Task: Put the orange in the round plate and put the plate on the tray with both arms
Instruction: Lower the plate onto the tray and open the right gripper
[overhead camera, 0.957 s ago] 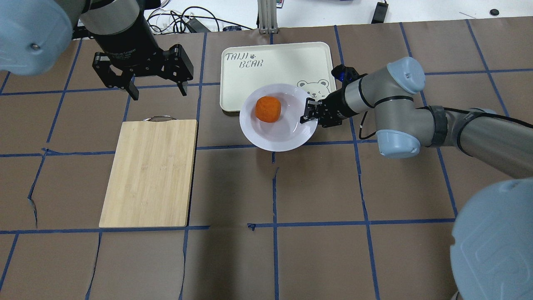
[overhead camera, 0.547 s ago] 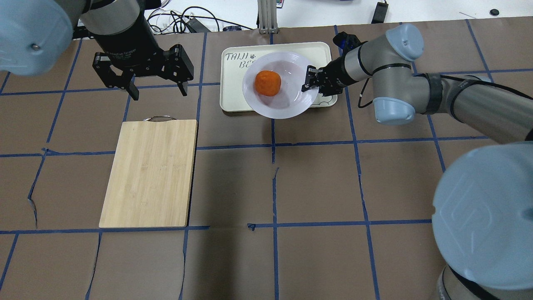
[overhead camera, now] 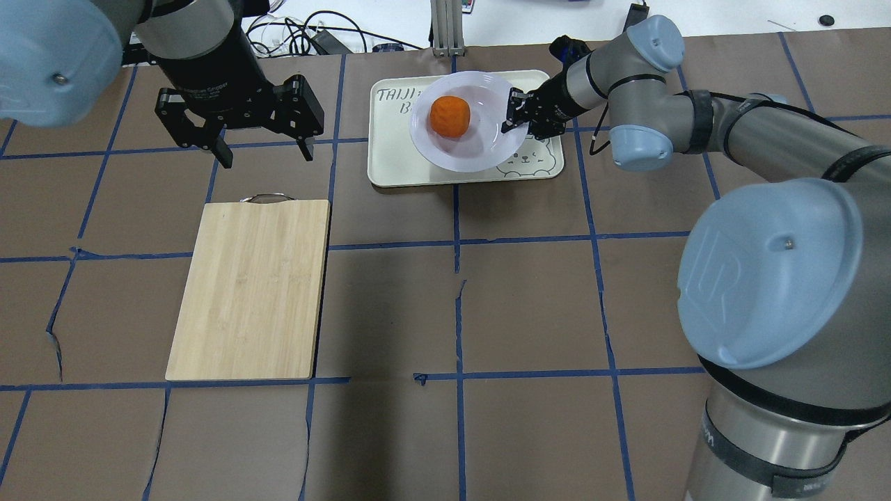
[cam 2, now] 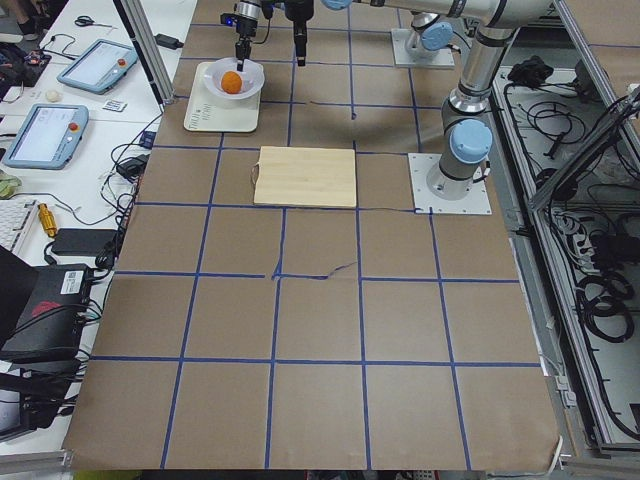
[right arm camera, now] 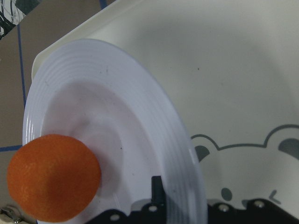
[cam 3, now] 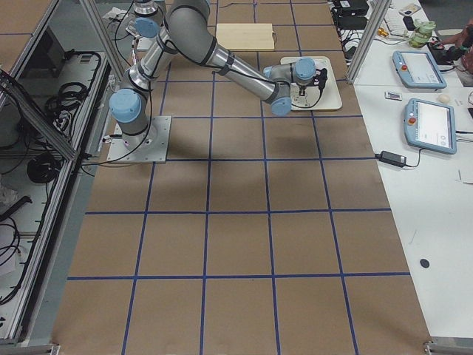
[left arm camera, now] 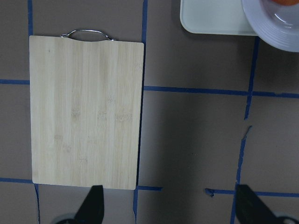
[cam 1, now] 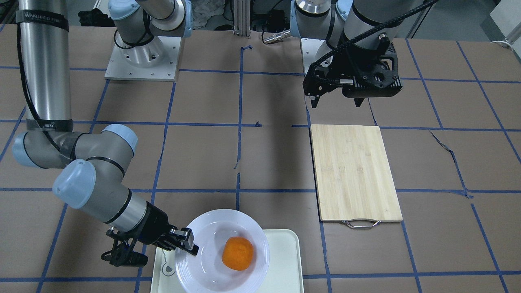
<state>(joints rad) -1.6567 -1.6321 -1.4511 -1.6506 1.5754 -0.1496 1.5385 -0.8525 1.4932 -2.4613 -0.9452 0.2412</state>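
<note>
Over the tray (overhead camera: 393,163), toward its 12 o'clock edge in the overhead view: round plate (overhead camera: 480,154), with the orange (overhead camera: 449,115) sitting in the sunken centre. The fruit step reads as done.

Right gripper (overhead camera: 514,111) is clamped on the plate's rim at 3 o'clock. The wrist view shows one finger lying on the ridged upper face; the lower one is hidden. This is an edge pinch, probably because the plate is too wide to span, so the rim is the only purchase. The arm reaches in from 3 o'clock, low, with the gripper slanting down.

Cannot tell whether the plate rests on the tray or hangs just above it. The bear face (overhead camera: 532,163) shows at 5 o'clock of the plate, uncovered.

Left gripper (overhead camera: 264,154) has its jaws apart and holds nothing. It hangs above bare table at 9 o'clock of the tray and 12 o'clock of the cutting board (overhead camera: 250,289), well apart from the plate and likely parked clear of the carry.

Judgement: what remains is to set the plate down and release. A one-sided hold may let the far rim sag and the orange roll.
</note>
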